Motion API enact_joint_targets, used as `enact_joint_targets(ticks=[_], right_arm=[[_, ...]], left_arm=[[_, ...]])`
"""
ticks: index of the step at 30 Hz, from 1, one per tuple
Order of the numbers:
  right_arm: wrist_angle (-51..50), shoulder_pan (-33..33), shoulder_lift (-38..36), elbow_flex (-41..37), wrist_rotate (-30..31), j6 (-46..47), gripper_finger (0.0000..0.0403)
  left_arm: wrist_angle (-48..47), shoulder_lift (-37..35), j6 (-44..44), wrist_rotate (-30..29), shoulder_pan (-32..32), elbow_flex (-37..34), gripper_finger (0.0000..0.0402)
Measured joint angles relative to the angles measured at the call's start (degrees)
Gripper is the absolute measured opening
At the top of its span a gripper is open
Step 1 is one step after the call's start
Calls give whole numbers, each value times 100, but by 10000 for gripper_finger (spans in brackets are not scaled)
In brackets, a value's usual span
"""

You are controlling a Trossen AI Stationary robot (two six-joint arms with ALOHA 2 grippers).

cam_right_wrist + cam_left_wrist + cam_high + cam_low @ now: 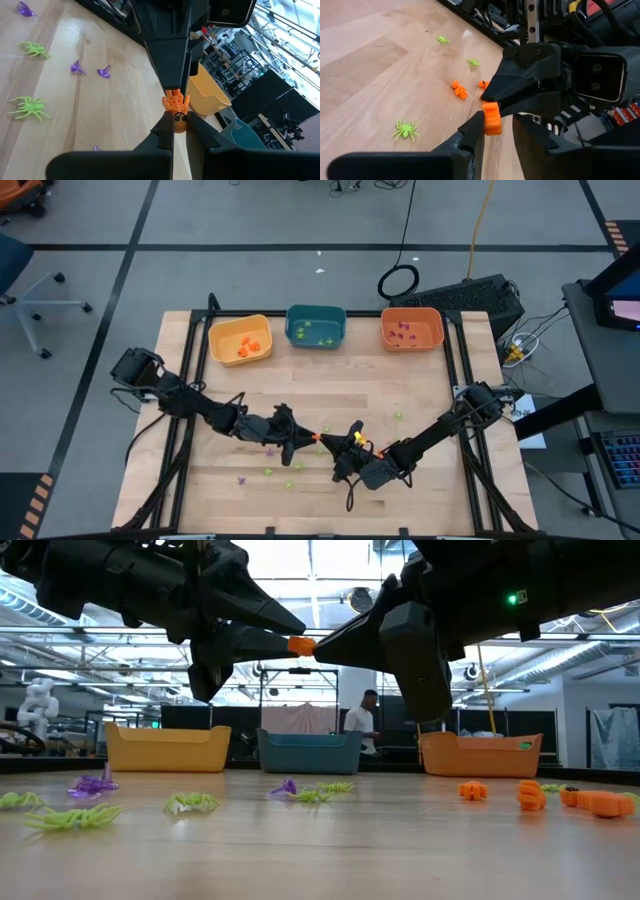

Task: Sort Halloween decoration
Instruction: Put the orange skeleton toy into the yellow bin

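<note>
- Meeting tip to tip above the table's middle, the right gripper (322, 643) pinches an orange trinket (300, 644) while the left gripper (496, 131) has its fingers around the same piece.
- Green spiders (70, 818), purple bits (92, 785) and orange figures (530, 795) lie scattered on the table (420, 470) below.
- Yellow bin (240, 339), teal bin (316, 326) and orange bin (411, 328) line the far edge.

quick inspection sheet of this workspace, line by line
surface: wooden table.
job's things: orange trinket held in the air between both claws; green and purple trinkets loose on the wood.
sorting bins: yellow bin, teal bin, orange bin along the far edge.
grippers: left claw closing on the trinket; right claw shut on it.
cables: yellow cable on the floor.
surroundings: person beyond the table.
</note>
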Motion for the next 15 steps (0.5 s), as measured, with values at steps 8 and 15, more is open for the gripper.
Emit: enact_joint_targets(ticks=[8, 15], right_arm=[[2, 0, 0, 0, -2, -11, 5], [-15, 0, 0, 0, 2, -14, 5]], left_arm=[[-4, 0, 14, 14, 4, -1, 53], [-60, 0, 35, 45, 66, -2, 16]])
